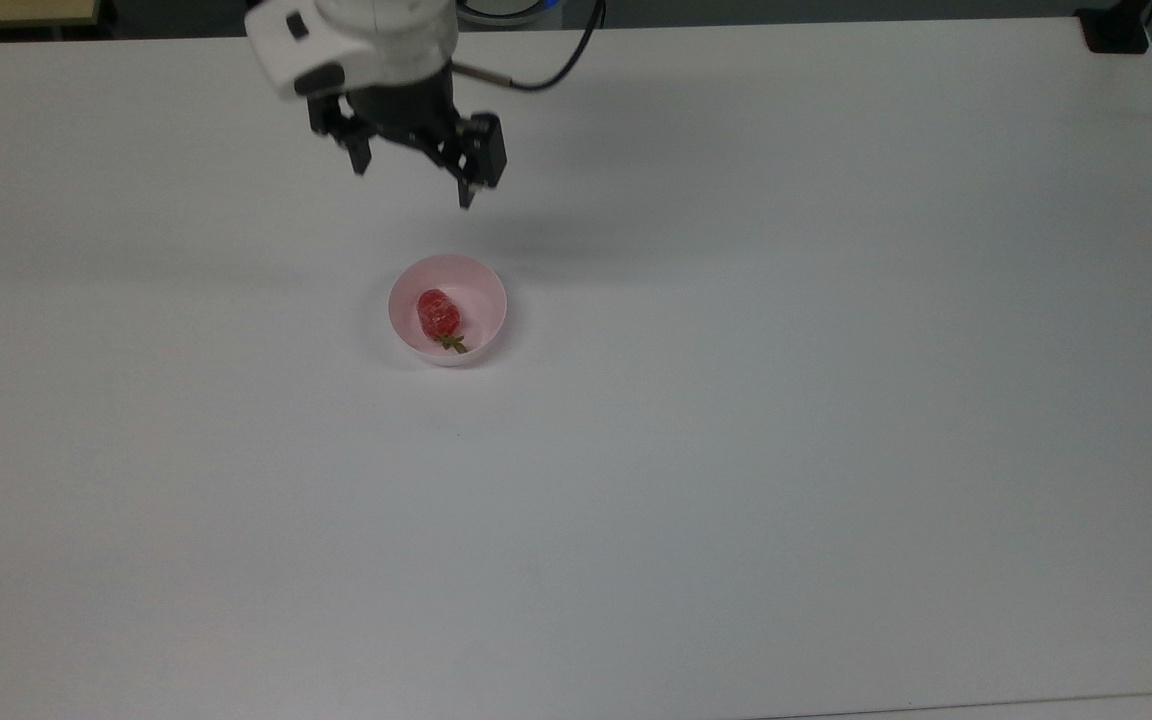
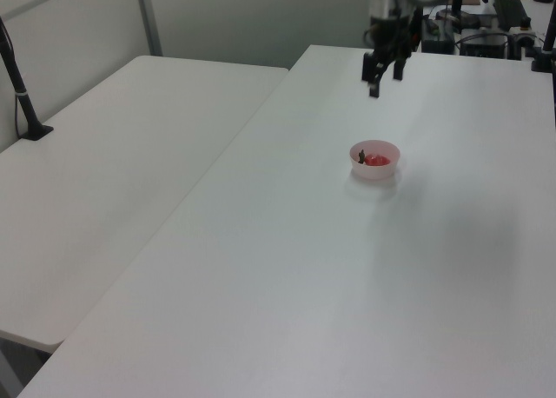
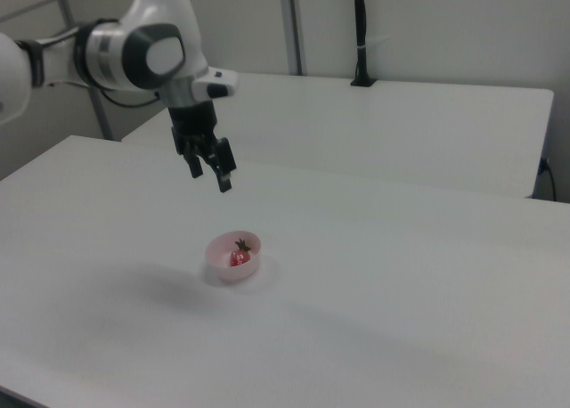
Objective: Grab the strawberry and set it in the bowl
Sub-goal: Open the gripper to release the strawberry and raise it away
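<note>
The small red strawberry [image 1: 438,313] lies inside the pale pink bowl [image 1: 481,285] on the white table, its green stem toward the top view's bottom. The left view shows the bowl [image 2: 388,169] with the strawberry [image 2: 377,161] in it, and so does the right view: bowl [image 3: 222,269], strawberry [image 3: 238,258]. My gripper [image 1: 413,185] hangs open and empty well above the table, up and slightly left of the bowl in the top view. It is high above the bowl in the left view [image 2: 386,83] and the right view [image 3: 209,178].
A second white table [image 2: 122,163] stands beside mine at the left view's left, with a black post [image 2: 19,85] clamped on it. A black clamp [image 1: 1114,30] sits at the table's far right corner in the top view. A dark cable [image 1: 561,70] trails from the wrist.
</note>
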`<state>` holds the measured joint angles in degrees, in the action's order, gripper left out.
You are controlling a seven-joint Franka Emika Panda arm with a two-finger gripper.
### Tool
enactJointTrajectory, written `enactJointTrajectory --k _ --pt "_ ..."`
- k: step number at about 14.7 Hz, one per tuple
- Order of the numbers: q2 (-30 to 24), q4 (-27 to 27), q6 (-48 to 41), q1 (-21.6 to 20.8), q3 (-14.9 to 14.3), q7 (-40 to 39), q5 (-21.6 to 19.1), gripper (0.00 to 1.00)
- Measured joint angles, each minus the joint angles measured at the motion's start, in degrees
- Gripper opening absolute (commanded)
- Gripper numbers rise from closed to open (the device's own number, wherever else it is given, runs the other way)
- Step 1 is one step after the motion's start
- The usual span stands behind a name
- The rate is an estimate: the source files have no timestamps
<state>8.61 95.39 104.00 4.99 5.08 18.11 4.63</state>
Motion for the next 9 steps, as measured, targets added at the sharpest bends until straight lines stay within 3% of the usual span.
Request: enactJointTrajectory --k 4,9 --pt "-7.62 0.01 -8.15 0.04 -0.58 0.33 0.0 1.0" --pt "-8.66 0.07 -5.73 0.09 -2.57 -9.26 0.0 1.0"
